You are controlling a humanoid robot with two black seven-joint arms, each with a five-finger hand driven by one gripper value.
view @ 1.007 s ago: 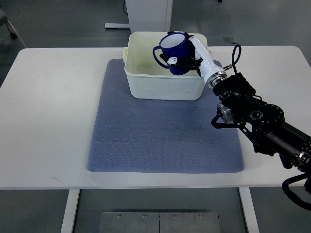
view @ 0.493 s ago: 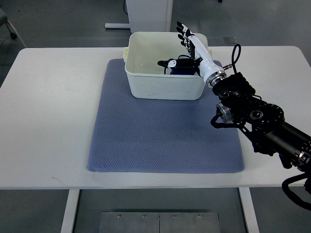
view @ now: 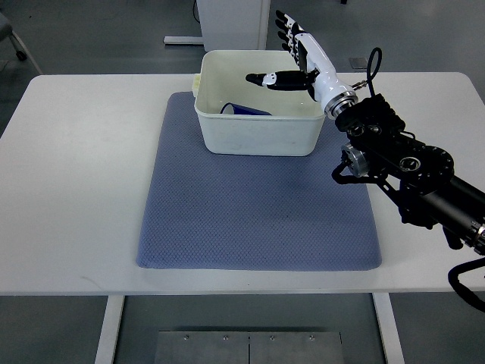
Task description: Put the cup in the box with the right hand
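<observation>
the blue cup point(view: 244, 111) lies inside the white box point(view: 258, 135), low against the near wall, with only its upper part showing above the rim. what can be seen suggests it is tipped on its side, its long axis running roughly left to right across the box, though which way its mouth faces cannot be told from this view. the right robot hand point(view: 297, 61) hovers over the right half of the box, released, its fingers point(view: 286, 32) spread straight toward the far side and the thumb stretched out leftward over the opening; it holds nothing and is clear of the cup. the box sits on the far end of a blue-grey mat point(view: 258, 212), which lies on the white bench point(view: 76, 174).
</observation>
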